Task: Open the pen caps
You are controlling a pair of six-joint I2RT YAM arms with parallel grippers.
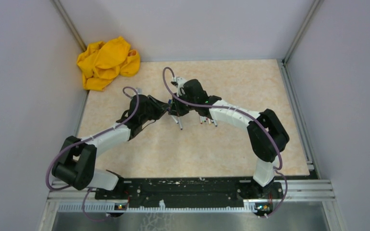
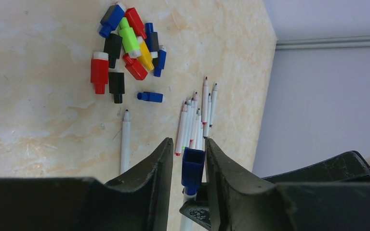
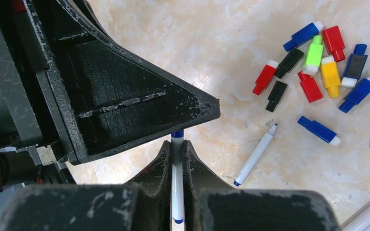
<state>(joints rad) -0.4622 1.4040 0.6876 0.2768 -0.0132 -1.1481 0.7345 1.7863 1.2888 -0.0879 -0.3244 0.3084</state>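
Clamping pen: right tool | left wrist: cap between left tool's fingers

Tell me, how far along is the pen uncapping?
Mostly done: loose caps lie heaped, and bare-tipped pens lie beside them. In hand: the right gripper clamps one pen while the left gripper brackets its blue cap. Left: pulling that cap off; no other capped pen shows.

11 loose caps, 1 capped pen, 1 stray pen, bunch: qty unclear
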